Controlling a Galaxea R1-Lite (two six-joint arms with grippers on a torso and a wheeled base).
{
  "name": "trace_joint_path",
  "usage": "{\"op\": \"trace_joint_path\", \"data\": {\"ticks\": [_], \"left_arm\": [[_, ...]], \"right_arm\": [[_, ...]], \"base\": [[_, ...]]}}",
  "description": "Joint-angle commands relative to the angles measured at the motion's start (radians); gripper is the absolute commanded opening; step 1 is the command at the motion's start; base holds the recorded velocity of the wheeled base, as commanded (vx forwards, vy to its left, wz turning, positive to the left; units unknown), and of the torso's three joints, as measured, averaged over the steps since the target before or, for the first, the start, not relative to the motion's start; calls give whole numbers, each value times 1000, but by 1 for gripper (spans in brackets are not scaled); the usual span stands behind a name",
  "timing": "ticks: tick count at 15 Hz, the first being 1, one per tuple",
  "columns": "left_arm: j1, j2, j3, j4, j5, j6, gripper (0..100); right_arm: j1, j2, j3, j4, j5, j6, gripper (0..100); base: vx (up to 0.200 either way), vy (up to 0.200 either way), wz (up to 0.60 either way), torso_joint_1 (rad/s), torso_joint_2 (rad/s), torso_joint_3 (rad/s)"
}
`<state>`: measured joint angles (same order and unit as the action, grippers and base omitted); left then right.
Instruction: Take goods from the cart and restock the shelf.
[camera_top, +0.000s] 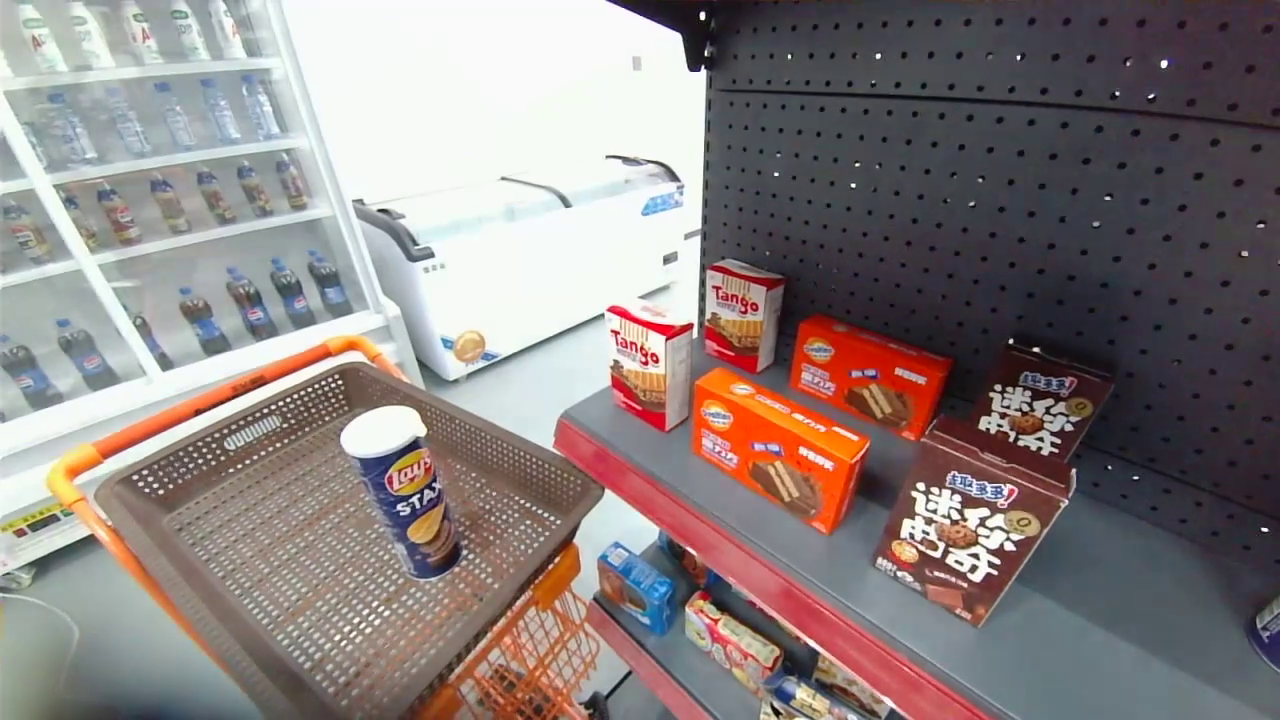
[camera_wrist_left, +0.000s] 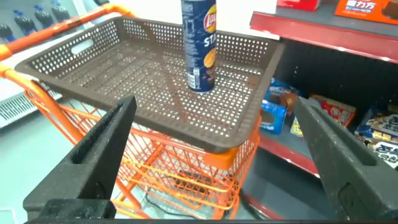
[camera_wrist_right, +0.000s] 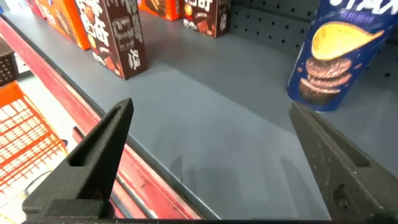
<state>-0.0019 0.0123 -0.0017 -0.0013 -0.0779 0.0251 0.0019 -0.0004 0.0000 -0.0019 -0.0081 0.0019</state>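
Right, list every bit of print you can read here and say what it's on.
"Lay's STAX": blue chip can standing in the brown cart basket.
"Tango": both red-and-white wafer boxes on the shelf.
"迷你曲奇": both dark brown cookie boxes.
Orange boxes: print too small to read.
Fridge bottles and lower-shelf packs: labels too blurred to read.

Glossy printed chip can (camera_top: 405, 495), center-left, stands in a matt brown perforated plastic basket (camera_top: 250, 560); at right, smooth matt grey shelf (camera_top: 1100, 620), shiny cardboard boxes (camera_top: 780, 448).
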Motion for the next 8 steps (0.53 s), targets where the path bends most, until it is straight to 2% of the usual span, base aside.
{"op": "trace_joint_path", "data": {"ticks": [1,2,3,4,5,6,8], "left_arm": [[-1,1,0,0,0,1,100],[0,0,0,0,35,-7,100],[2,0,-18,3,104,4,100],[-7,60,-84,12,109,49,100],[-10,152,-132,33,115,68,100],[-4,360,-267,66,133,70,100],[-4,675,-428,46,138,58,100]], "right_arm": [[0,0,0,-1,0,0,100],[0,0,0,-1,0,0,100],[0,0,0,-1,0,0,100],[0,0,0,-1,0,0,100],[0,0,0,-1,0,0,100],[0,0,0,-1,0,0,100],[0,0,0,-1,0,0,100]], "base": [[0,0,0,0,0,0],[0,0,0,0,0,0],[0,0,0,0,0,0],[0,0,0,0,0,0],[0,0,0,0,0,0],[0,0,0,0,0,0],[0,0,0,0,0,0]]}}
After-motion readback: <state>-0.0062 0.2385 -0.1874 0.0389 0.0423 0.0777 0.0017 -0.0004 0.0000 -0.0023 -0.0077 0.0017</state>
